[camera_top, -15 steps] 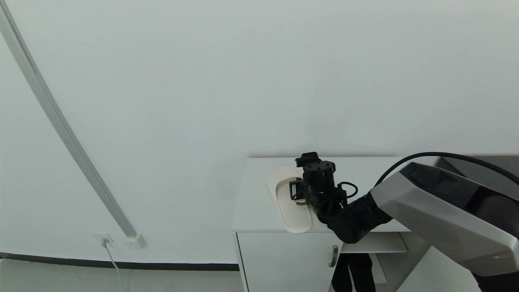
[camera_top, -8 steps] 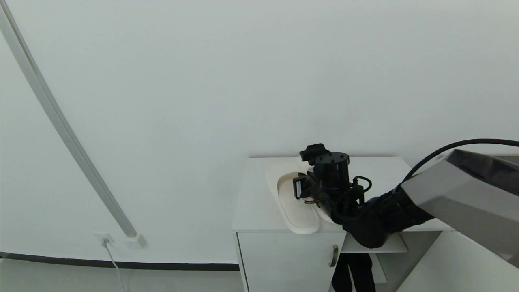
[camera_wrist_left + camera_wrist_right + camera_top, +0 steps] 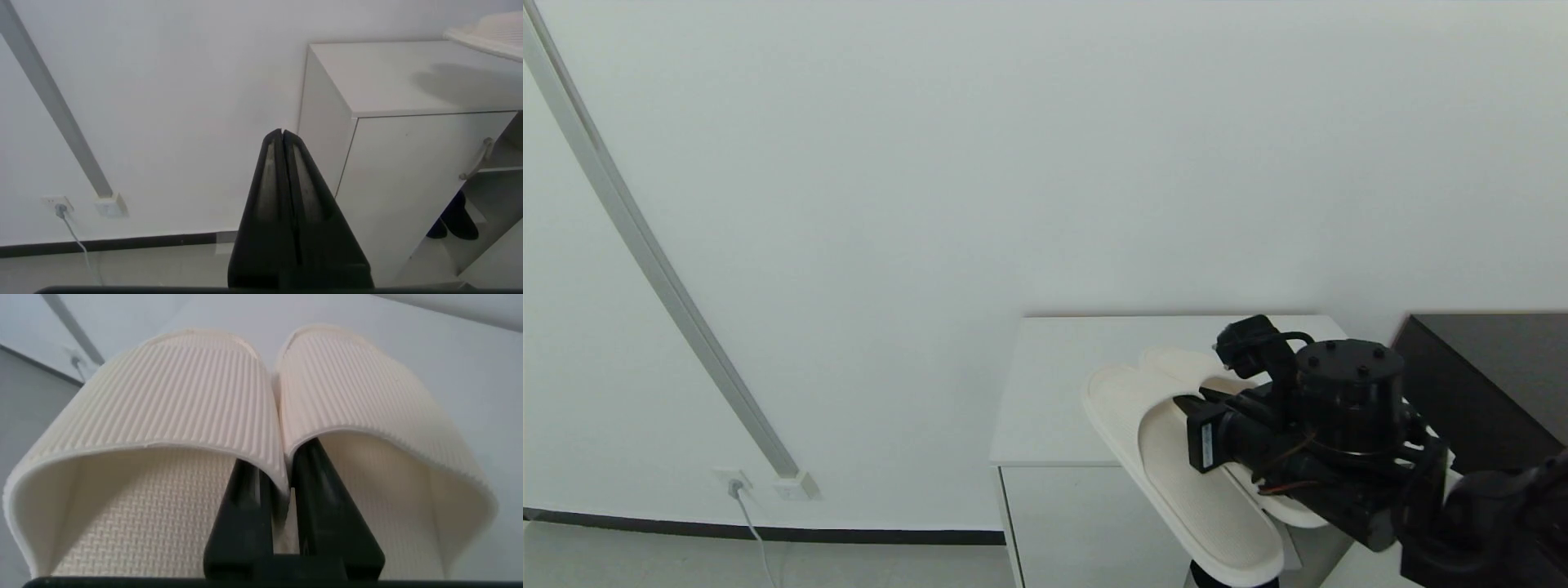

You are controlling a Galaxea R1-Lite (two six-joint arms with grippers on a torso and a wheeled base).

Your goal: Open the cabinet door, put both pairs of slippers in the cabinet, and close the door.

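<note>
The right gripper (image 3: 276, 490) was clamped on the pair of slippers (image 3: 1201, 506), pinching the two inner strap edges together. The pair hung over the front edge of the cabinet (image 3: 1054, 392), with its long axis running back to front, toes toward the cabinet's back and heels out past its front. The open compartment (image 3: 494, 204) lay lower, so I judged this arm the nearer. The left gripper (image 3: 283, 163), fingers pressed together and empty, was off the cabinet's left side.

From the head: forward and down, well back from the cabinet (image 3: 1054, 392). From the left wrist: lower, facing cabinet side and door (image 3: 409, 188). From the right wrist: hard against the slippers (image 3: 188, 400). Shared by head and left wrist: cabinet top, socket (image 3: 733, 481).
</note>
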